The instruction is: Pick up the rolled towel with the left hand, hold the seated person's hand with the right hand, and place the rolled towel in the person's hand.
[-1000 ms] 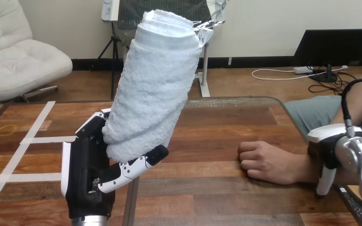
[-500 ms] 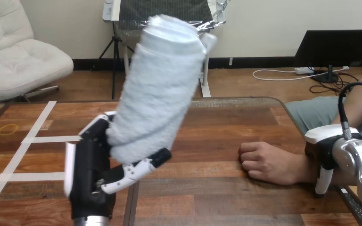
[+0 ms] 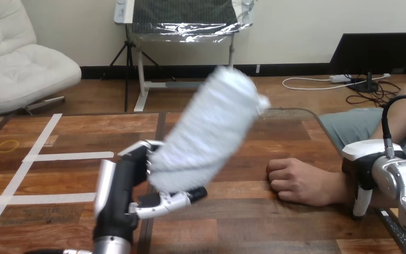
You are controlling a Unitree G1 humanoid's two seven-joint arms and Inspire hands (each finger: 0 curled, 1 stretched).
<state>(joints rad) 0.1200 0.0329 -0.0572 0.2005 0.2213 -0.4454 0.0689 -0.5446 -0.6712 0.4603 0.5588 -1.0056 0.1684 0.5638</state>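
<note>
Wooden table (image 3: 275, 222) surface noted before the robot, with white tape strips (image 3: 63, 156) across its left part. We record the left hand (image 3: 120, 193) raised above the table at centre-left, its fingers (image 3: 172, 200) and thumb curled round the lower end of the rolled towel (image 3: 209, 132). We find the towel held clear of the table and tilted, its upper end leaning to the right, toward the person's side. The person's hand (image 3: 296, 182) rests on the table at the right, closed in a loose fist and apart from the towel. We observe the right hand (image 3: 365, 174) just beside the person's wrist at the view's right edge. It is half spread and closing, but we cannot tell whether it grips the wrist.
</note>
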